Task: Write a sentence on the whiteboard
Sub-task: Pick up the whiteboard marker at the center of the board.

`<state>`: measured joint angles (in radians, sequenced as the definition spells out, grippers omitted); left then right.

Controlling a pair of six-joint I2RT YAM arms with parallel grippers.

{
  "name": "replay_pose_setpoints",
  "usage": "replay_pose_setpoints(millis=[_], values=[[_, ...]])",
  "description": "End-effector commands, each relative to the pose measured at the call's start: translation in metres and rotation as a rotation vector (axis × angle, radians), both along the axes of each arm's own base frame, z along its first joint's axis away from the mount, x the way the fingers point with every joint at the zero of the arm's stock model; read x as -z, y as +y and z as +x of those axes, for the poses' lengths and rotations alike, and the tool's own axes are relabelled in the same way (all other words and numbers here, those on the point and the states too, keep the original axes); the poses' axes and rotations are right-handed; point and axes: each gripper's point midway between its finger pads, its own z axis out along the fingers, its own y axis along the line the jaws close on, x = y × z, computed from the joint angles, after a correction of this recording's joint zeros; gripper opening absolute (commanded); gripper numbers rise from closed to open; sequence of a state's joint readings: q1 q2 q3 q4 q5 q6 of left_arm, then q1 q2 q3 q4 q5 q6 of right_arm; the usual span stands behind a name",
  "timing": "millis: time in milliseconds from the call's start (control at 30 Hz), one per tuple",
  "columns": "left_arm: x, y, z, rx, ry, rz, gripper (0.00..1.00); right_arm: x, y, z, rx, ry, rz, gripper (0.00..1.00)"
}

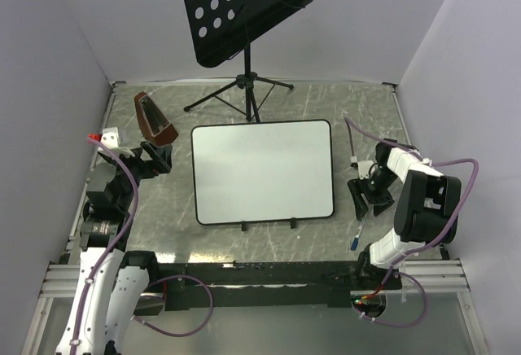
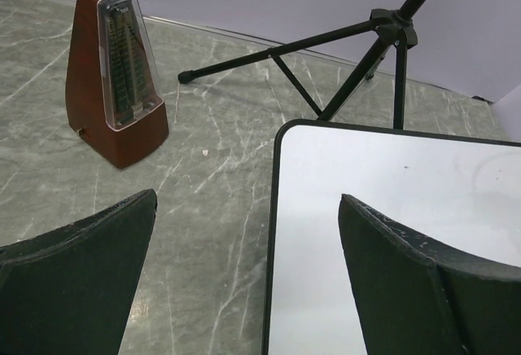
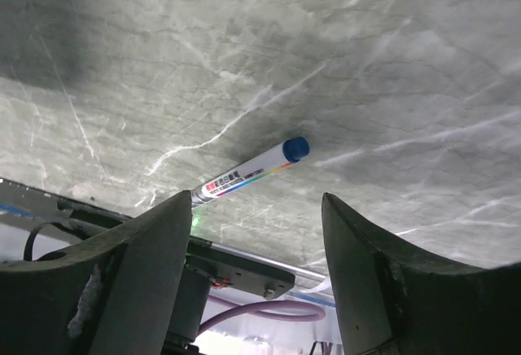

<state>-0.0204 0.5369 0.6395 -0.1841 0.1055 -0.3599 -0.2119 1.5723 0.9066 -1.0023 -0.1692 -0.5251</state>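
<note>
The whiteboard (image 1: 262,172) lies flat in the middle of the table, its face blank white; the sentence is not in view. Its left edge runs between the fingers in the left wrist view (image 2: 391,208). My left gripper (image 1: 161,158) (image 2: 248,208) hovers open at the board's left edge, holding nothing. A white marker with a blue cap (image 1: 357,238) (image 3: 248,172) lies on the table near the front right. My right gripper (image 1: 368,202) (image 3: 256,200) stands open just above and beside it, with nothing between its fingers.
A brown metronome (image 1: 155,119) (image 2: 114,86) stands at the back left. The black perforated music stand (image 1: 244,5) rises behind the board, its tripod legs (image 2: 358,54) spread on the table. Grey walls close in both sides.
</note>
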Motion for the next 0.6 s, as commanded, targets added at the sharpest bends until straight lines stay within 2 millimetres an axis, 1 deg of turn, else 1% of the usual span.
replay_pose_setpoints(millis=[0, 100, 267, 333, 367, 400, 467, 500, 567], values=[[-0.013, 0.004, 0.000, -0.021, -0.055, 0.009, 0.97, -0.002, 0.006, -0.006, -0.018, 0.069, 0.045, 0.69], [-0.013, 0.005, 0.000, -0.026, -0.056, 0.007, 0.97, 0.000, 0.013, -0.004, -0.027, 0.092, 0.076, 0.68], [-0.014, 0.006, -0.002, -0.032, -0.062, 0.007, 0.97, 0.004, 0.013, 0.006, 0.006, 0.094, 0.055, 0.65], [-0.015, 0.006, -0.002, -0.030, -0.065, 0.007, 0.97, 0.006, 0.012, 0.012, 0.036, 0.087, 0.037, 0.59], [-0.015, 0.006, -0.002, -0.030, -0.065, 0.007, 0.97, 0.007, 0.009, 0.014, 0.042, 0.087, 0.010, 0.55], [-0.015, 0.005, -0.002, -0.029, -0.065, 0.007, 0.97, 0.009, 0.009, 0.018, 0.064, 0.079, 0.002, 0.49], [-0.015, 0.005, -0.002, -0.029, -0.065, 0.007, 0.97, 0.013, 0.008, 0.020, 0.079, 0.085, -0.026, 0.46], [-0.015, 0.006, -0.002, -0.030, -0.065, 0.007, 0.97, 0.015, 0.009, 0.020, 0.094, 0.086, -0.027, 0.42], [-0.016, 0.006, -0.003, -0.032, -0.070, 0.007, 0.97, 0.019, 0.010, 0.024, 0.096, 0.079, -0.038, 0.40]])
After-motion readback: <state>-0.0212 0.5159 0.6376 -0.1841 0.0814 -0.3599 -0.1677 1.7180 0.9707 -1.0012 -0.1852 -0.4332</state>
